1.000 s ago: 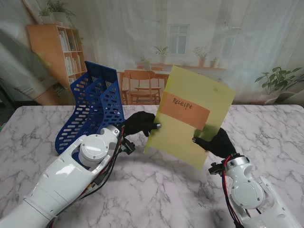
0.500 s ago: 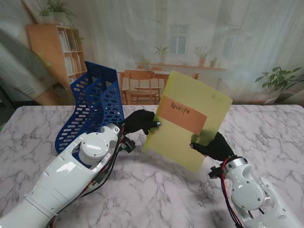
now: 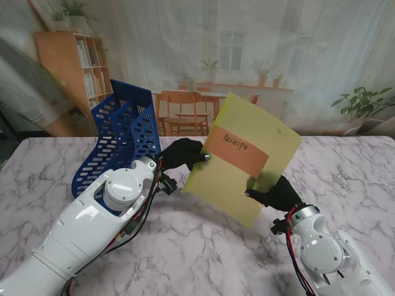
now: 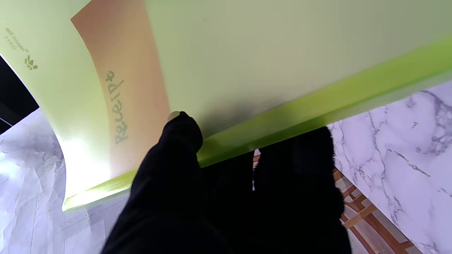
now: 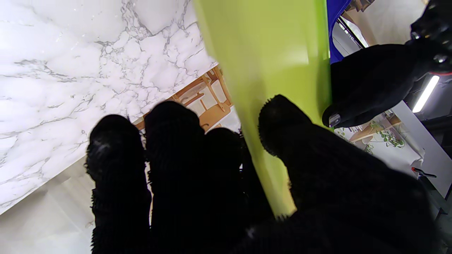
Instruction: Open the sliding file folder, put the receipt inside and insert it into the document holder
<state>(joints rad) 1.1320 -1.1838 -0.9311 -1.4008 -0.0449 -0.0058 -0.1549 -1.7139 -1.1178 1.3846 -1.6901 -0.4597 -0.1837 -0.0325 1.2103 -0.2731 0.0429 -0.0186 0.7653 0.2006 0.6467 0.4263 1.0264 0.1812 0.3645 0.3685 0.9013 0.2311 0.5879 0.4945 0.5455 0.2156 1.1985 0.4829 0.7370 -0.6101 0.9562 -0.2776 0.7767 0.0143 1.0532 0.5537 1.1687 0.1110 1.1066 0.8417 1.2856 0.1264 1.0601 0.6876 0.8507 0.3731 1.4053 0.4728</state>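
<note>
Stand view showed us mid-task: the receipt (image 3: 236,152) already sat inside the yellow-green folder (image 3: 242,157), so what was left, we judged, was slotting it into the blue holder (image 3: 121,138). We held the folder up off the surface (image 3: 203,246), tilted. Our left robot hand (image 3: 182,153) pinched its left edge; our right robot hand (image 3: 274,192) clamped its nearer right corner. We saw nothing in the holder, which stood just left of the folder.

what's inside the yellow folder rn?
An orange receipt marked "Receipt" shows through the translucent yellow folder, held up by the left hand and right hand. Anything else inside can't be made out.
</note>
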